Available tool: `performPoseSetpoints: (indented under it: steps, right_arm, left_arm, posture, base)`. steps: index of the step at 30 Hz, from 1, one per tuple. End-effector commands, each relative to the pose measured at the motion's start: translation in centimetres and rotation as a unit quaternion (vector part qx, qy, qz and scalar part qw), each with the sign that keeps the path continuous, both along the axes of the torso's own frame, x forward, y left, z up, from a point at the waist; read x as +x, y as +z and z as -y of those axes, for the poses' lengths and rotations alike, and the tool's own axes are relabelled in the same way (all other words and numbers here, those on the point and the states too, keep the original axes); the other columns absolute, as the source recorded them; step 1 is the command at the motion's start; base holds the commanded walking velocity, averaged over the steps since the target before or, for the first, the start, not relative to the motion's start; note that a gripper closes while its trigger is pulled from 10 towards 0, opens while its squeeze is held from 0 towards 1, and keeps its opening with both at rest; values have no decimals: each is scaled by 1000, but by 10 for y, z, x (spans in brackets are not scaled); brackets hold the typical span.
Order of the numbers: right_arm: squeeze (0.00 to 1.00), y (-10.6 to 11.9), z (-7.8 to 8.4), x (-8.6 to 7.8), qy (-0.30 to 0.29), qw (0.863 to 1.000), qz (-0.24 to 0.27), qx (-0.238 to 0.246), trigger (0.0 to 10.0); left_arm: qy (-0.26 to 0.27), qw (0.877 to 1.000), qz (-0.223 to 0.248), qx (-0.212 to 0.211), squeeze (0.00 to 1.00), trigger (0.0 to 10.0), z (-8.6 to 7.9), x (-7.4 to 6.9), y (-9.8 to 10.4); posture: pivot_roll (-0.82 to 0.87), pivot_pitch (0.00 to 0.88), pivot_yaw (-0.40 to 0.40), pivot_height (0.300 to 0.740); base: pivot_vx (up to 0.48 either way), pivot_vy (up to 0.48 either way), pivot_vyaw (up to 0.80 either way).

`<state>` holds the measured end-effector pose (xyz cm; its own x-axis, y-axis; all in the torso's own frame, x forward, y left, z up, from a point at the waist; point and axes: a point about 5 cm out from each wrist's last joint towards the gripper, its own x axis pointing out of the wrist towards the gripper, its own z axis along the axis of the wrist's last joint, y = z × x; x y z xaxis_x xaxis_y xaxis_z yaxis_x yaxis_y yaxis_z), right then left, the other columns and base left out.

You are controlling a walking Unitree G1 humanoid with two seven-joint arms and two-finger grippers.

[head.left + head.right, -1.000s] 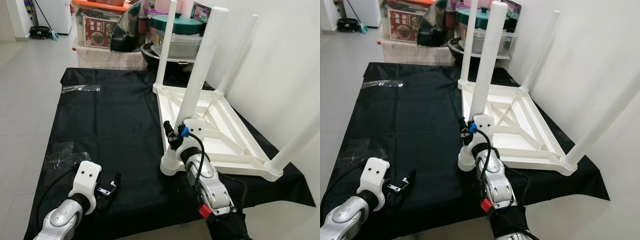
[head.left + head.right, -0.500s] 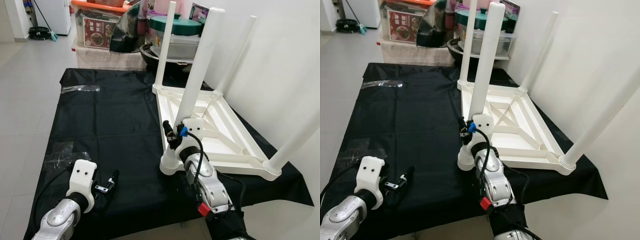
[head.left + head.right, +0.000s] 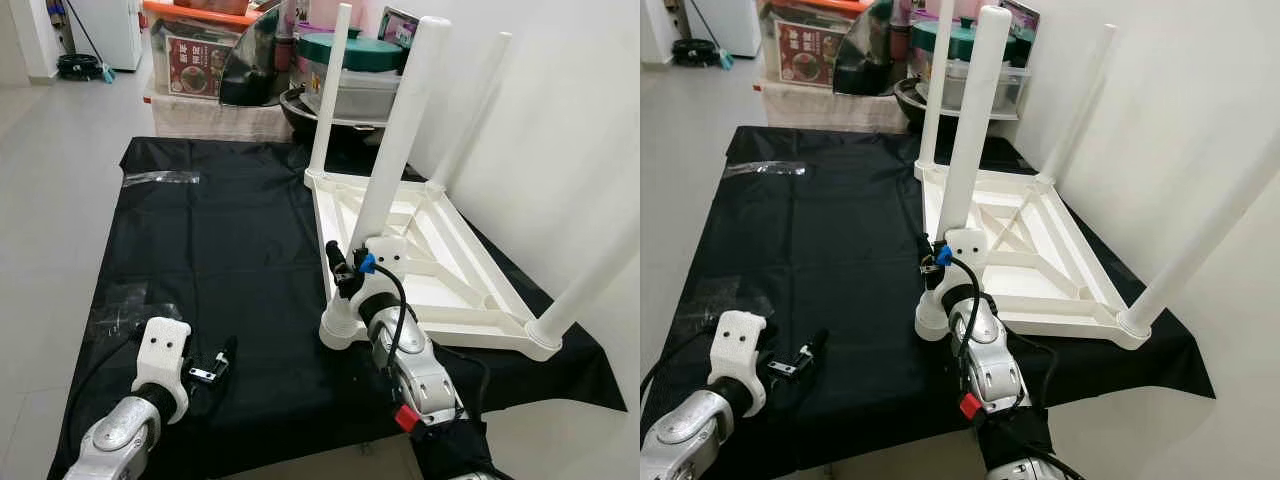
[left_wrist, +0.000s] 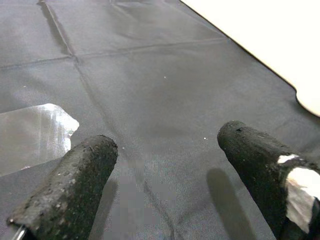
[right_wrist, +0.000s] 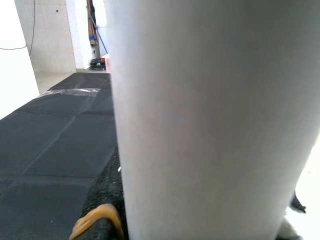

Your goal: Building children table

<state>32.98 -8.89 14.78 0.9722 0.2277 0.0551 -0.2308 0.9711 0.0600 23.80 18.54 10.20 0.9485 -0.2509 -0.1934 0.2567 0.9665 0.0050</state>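
A white children's table (image 3: 440, 262) lies upside down on a black cloth (image 3: 220, 240), its legs pointing up. My right gripper (image 3: 346, 276) is shut on the nearest leg (image 3: 400, 130) just above its base socket (image 3: 338, 328). In the right wrist view that leg (image 5: 210, 120) stands right against a black finger (image 5: 102, 200). My left gripper (image 3: 222, 358) hovers open low over the cloth at the front left, well apart from the table. In the left wrist view its fingers (image 4: 75, 185) have only bare cloth between them, and the table's edge (image 4: 280, 45) lies beyond.
Boxes, a dark wok (image 3: 250, 60) and a green-lidded pot (image 3: 362, 50) crowd a cloth-covered stand behind the black cloth. Clear plastic wrappers (image 3: 160, 177) lie on the cloth at the left. A white wall (image 3: 560, 120) runs close along the table's right side. Grey tiled floor (image 3: 50, 180) lies to the left.
My left arm has drawn back a little toward the front left, with its fingers still open. The right gripper stays on the leg.
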Motion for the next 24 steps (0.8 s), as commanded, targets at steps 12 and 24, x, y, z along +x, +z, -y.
performPoseSetpoints:
  steps: [12, 24]
  right_arm:
    - [0, -23, 9, -1, -19, 998, -50, -14, 0]
    - [0, -24, 8, -1, -14, 998, -52, -13, 0]
  left_arm:
    - [-11, 999, 28, -18, 0, 10000, 5, 1, 11]
    - [-16, 1000, 18, -8, 0, 10000, 8, 1, 7]
  posture:
    - [95, 0, -146, 740]
    - [94, 0, -146, 740]
  base:
    - [307, 0, 0]
    - [0, 0, 0]
